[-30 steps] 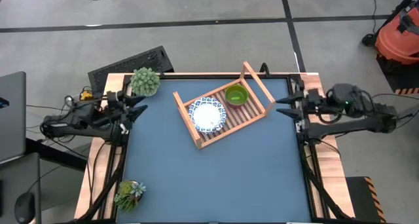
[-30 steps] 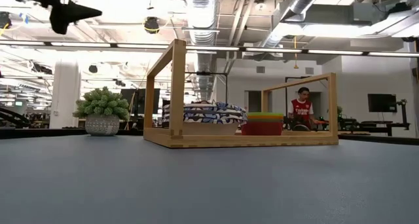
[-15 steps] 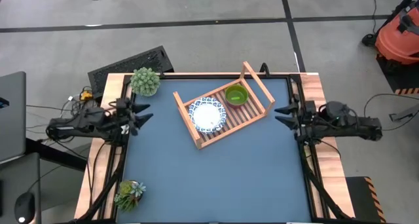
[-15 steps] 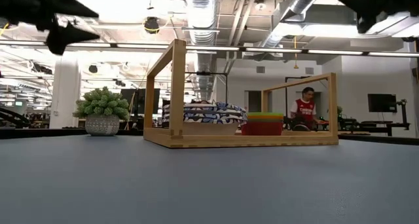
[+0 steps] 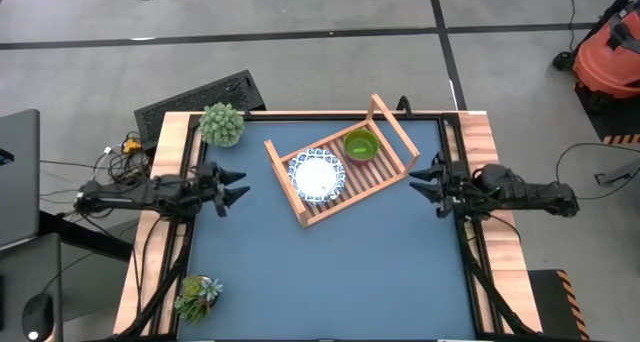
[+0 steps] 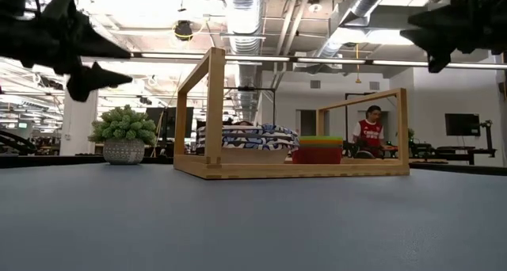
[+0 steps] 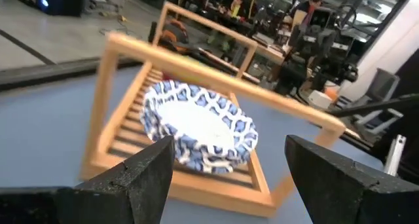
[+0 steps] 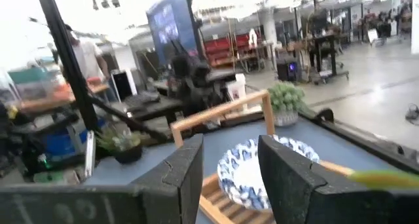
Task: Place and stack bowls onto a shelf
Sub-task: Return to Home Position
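The wooden slatted shelf [image 5: 385, 169] lies askew at the table's far middle. Two white blue-rimmed bowls [image 5: 316, 175] sit stacked on its left half. The green bowl [image 5: 361, 145] sits on its right half, nested on the orange and red bowls [image 6: 317, 155] as the low view shows. My left gripper [image 5: 235, 189] hovers open and empty over the table's left edge, pointing at the shelf. My right gripper [image 5: 422, 180] hovers open and empty at the right edge, just off the shelf's right end. The left wrist view shows the white bowls [image 7: 196, 122] ahead between its fingers.
A round potted plant [image 5: 222, 124] stands at the far left corner and a spiky one [image 5: 199, 295] at the near left corner. A black perforated panel lies behind the table. A person [image 6: 366, 132] is in the room far behind.
Both arms have stretched inward from the table's sides towards the shelf. In the low view both grippers have come lower. The bowls and shelf have not moved.
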